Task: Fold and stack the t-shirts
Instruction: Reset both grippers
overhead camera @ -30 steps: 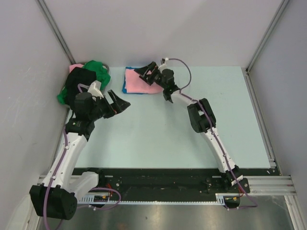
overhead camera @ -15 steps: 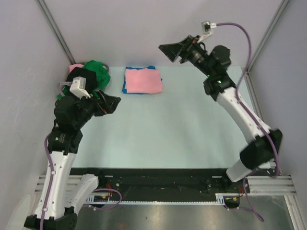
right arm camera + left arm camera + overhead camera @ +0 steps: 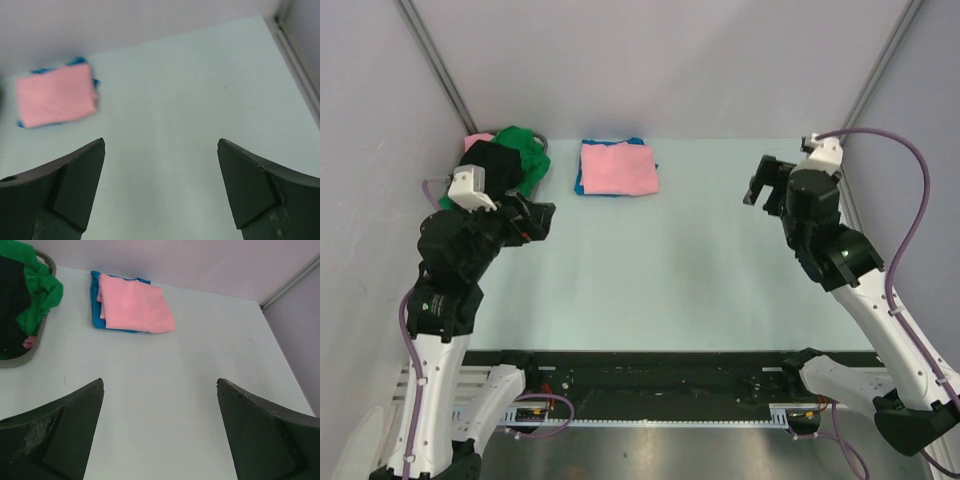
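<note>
A folded light pink t-shirt (image 3: 618,167) lies on a folded bright blue t-shirt (image 3: 579,184) at the back of the table. Both show in the left wrist view, pink (image 3: 134,310) and blue (image 3: 95,310), and in the right wrist view, pink (image 3: 55,101), with a blue edge (image 3: 76,61). A green t-shirt (image 3: 525,146) and a black t-shirt (image 3: 496,168) lie bunched in the grey basket (image 3: 31,352) at the far left. My left gripper (image 3: 542,216) is open and empty beside the basket. My right gripper (image 3: 761,186) is open and empty over the right side of the table.
A scrap of pink cloth (image 3: 477,141) also shows in the basket. Grey walls and metal corner posts close in the table on three sides. A metal rail (image 3: 860,245) runs along the table's right edge.
My right arm has left the pink t-shirt and swung up and over to the right side. My left arm has drawn back a little to the left.
</note>
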### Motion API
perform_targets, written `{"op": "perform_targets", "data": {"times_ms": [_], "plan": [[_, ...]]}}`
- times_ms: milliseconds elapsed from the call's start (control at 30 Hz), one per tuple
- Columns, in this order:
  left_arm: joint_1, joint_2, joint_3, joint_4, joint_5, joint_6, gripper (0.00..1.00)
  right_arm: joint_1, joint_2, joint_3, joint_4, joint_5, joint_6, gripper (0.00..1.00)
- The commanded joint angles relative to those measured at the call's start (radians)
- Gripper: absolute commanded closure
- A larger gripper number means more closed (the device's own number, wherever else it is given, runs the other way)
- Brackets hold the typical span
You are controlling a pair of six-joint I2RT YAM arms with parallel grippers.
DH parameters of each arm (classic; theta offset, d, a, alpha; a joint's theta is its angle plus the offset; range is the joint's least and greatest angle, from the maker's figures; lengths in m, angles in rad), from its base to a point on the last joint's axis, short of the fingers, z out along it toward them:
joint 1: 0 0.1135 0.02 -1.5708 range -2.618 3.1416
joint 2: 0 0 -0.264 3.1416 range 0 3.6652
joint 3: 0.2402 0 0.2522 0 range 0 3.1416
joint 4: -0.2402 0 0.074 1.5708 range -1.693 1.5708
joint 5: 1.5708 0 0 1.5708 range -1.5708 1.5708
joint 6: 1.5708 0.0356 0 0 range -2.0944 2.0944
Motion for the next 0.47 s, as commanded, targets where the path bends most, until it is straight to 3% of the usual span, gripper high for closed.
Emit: {"op": "perform_targets", "data": {"times_ms": [0, 200, 433], "plan": [[-0.003, -0.135, -0.052, -0.004, -0.15, 0.036, 0.0, 0.001, -0.08, -0.119, -0.231, 0.241, 0.088, 0.0], [-0.004, -0.198, -0.158, -0.025, -0.268, 0.055, 0.0, 0.004, -0.172, -0.244, -0.19, 0.154, 0.116, 0.0], [-0.003, -0.212, -0.205, -0.042, -0.317, 0.062, 0.0, 0.104, -0.206, -0.245, -0.163, 0.311, 0.11, 0.0]]}}
